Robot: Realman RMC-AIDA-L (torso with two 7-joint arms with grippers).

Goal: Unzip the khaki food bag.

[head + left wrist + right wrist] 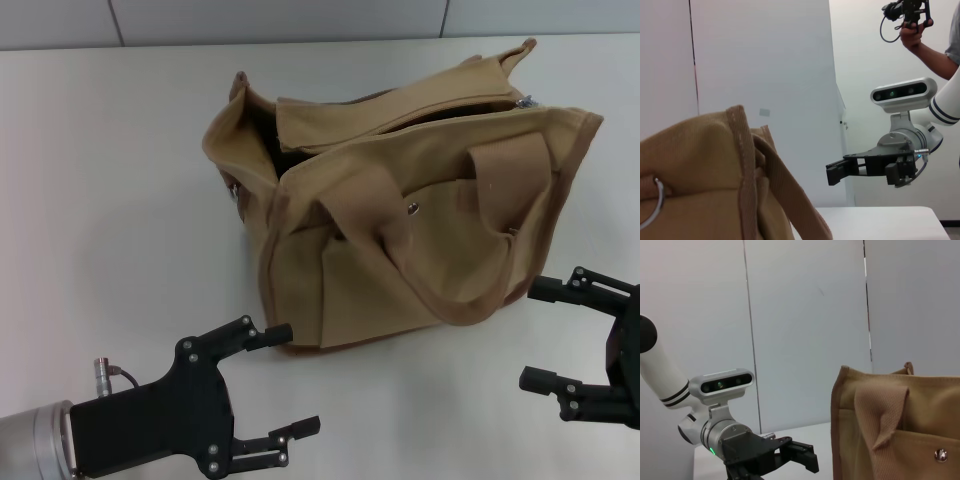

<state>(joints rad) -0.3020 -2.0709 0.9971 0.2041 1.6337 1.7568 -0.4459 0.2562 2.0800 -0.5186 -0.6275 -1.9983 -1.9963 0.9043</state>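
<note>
- Two tools sit near the bench's front edge, both spread wide with nothing between the fingers: the left tool (285, 385) by the front-left corner, the right tool (545, 335) by the front-right.
- Between and beyond them stands the khaki food bag (400, 220), upright mid-bench, apart from both tools.
- Its long axis, and the zipper opening (420, 115) along the top, run from near-left to far-right; the opening already gapes.
- A metal pull (526, 100) appears to lie at the far-right end, so the right arm looks nearer to it.
- Both arms are low, fingers pointing inward.
</note>
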